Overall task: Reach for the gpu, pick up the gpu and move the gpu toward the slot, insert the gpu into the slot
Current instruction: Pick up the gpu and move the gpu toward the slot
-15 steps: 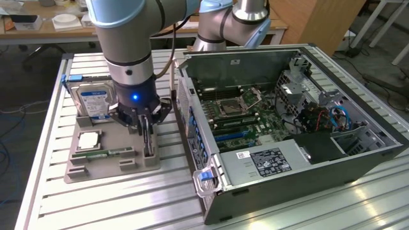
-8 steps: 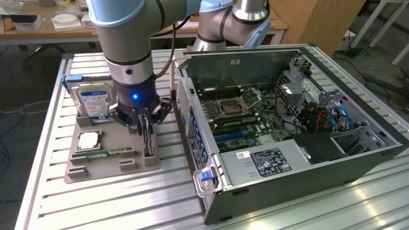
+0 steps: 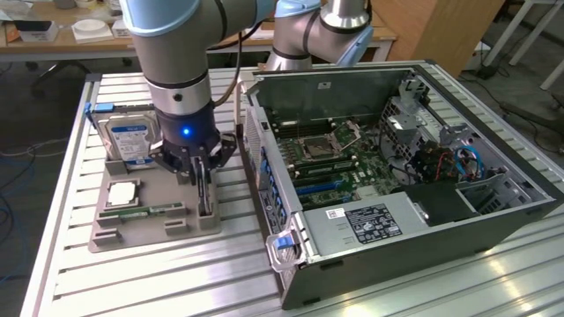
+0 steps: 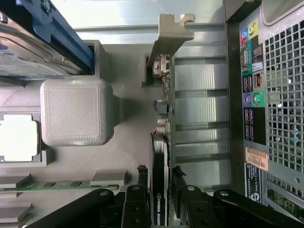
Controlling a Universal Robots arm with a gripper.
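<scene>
The step in hand looks to be the grasp. Left of centre in the exterior view, the black gripper (image 3: 201,173) is down over the gpu (image 3: 208,198), a thin green card with a black shroud and a silver end bracket. The gpu stands on edge in a groove of the grey printed holder tray (image 3: 132,231) on the slatted metal worktop (image 3: 132,284).

In the wrist view the fingers (image 4: 141,178) sit narrowly either side of the black shroud. A sliver of grey shows beside each, so they appear not yet pressed on the card.

To do this well, the pads should meet the two flat faces squarely, staying parallel to the card. An off-centre hold would likely tip the long card in its groove. The hold should stay on the shroud, away from the bare components nearer the bracket.

The blue slot (image 3: 317,189) lies well apart, inside the open grey computer case (image 3: 264,165) towards the exterior view's right.
</scene>
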